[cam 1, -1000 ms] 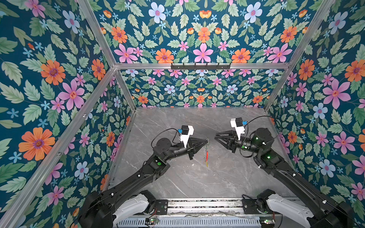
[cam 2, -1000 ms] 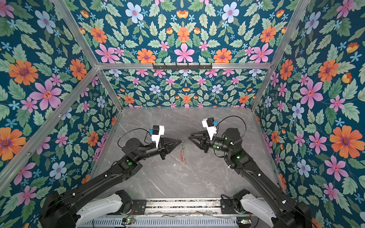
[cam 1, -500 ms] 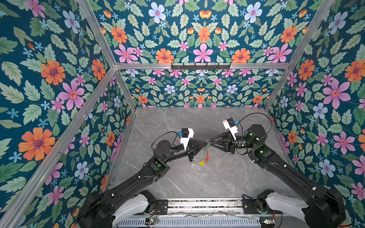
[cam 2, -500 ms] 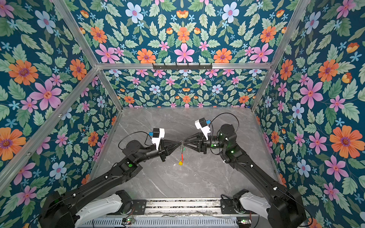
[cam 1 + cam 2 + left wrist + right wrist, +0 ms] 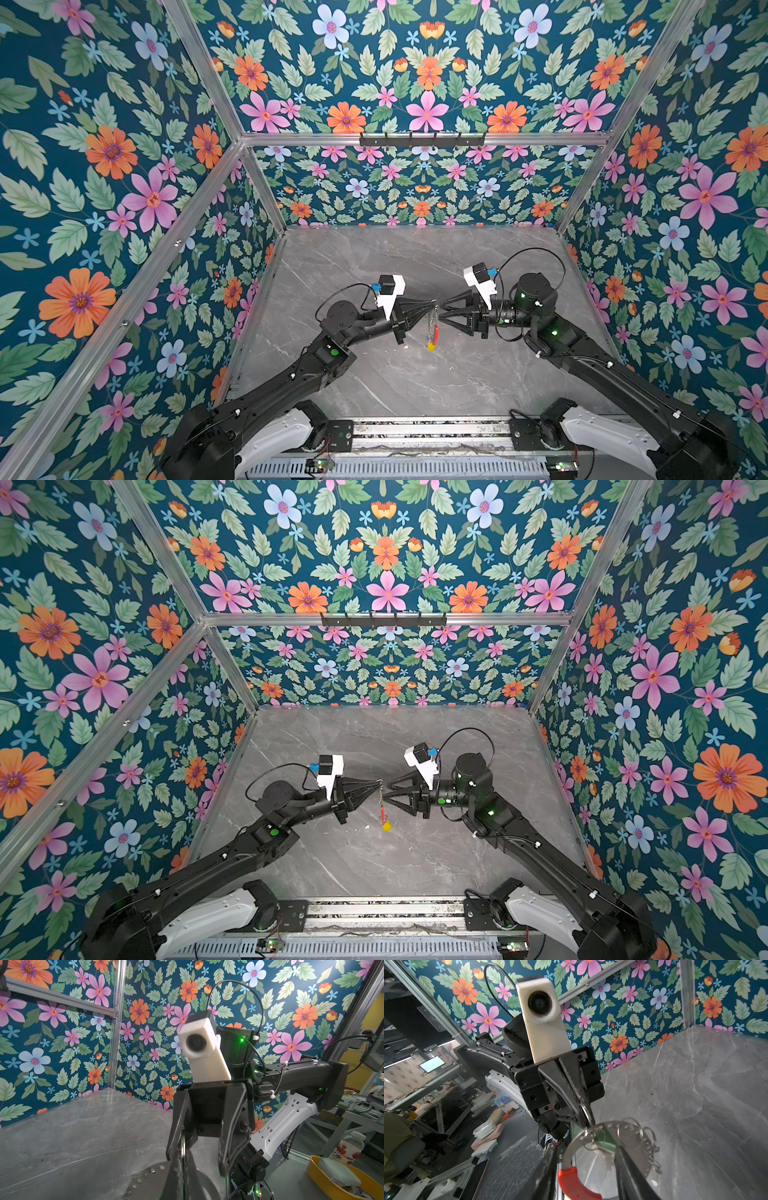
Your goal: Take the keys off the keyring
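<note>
Keyring (image 5: 568,1159) in left pincer (image 5: 587,1124); bottle (image 5: 349,1147) label "C水"

One catch for print: out past the desk in the left wrist view, a clear bottle (image 5: 349,1147) wears a white label (image 5: 340,1154) reading "C水" beside red fruit; the smaller lines beneath are too blurred to read.

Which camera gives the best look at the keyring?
The right wrist view: the keyring fills it close up, red sleeve and small rings clear. Both top views show only a thin dangling sliver; the left wrist view, one small ring edge-on and part of the big one behind the fingers.
</note>
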`<state>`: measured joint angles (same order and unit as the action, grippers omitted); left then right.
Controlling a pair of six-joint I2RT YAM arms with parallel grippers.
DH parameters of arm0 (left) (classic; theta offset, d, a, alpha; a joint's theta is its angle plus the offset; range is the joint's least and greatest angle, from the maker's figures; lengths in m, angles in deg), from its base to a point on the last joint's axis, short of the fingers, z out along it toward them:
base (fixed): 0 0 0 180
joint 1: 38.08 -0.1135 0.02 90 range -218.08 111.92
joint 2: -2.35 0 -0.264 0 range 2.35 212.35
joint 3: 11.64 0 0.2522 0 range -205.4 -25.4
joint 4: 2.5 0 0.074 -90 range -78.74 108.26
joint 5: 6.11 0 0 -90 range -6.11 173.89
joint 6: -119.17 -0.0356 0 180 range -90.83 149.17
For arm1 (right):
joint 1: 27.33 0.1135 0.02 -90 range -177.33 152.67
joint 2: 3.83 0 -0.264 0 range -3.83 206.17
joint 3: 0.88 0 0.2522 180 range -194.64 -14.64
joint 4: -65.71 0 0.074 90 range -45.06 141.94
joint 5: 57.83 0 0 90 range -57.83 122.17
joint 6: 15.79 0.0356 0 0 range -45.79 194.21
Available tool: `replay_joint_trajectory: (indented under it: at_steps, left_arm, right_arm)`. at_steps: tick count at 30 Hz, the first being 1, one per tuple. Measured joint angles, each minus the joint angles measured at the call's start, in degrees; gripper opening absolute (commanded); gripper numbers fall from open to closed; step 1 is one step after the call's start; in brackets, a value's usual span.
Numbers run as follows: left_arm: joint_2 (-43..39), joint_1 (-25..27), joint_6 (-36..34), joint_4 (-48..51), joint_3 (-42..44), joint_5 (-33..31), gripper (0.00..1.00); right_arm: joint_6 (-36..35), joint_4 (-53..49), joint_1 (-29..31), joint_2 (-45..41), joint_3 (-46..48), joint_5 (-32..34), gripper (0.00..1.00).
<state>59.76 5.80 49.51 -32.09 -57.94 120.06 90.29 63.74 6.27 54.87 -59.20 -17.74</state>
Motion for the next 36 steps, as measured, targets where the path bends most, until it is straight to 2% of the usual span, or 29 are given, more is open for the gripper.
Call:
replay_joint_trajectory:
  at_steps: [8,13,29,33,36]
  left_arm:
    - [-2.4,0.6,-0.9,-2.5,1.9,0.0,0.0]
    - [-2.9,0.9,-1.2,-6.5,4.2,-0.1,0.0]
    - [-2.2,0.9,0.4,-12.4,4.2,2.9,0.0]
    - [-3.1,1.6,-0.7,-9.7,3.3,0.2,0.0]
    - [-4.9,3.9,-5.1,-5.4,3.2,-5.8,0.0]
  right_arm:
    - [-1.9,-2.2,0.2,-2.0,0.8,3.4,0.45]
    - [-1.3,-1.6,0.3,-3.8,0.3,3.8,0.38]
    - [5.0,6.9,0.2,0.8,-4.5,-7.0,0.35]
    - [4.7,6.3,0.2,-1.9,-3.1,-3.3,0.36]
    - [3.3,5.0,0.2,-5.2,-1.2,2.8,0.36]
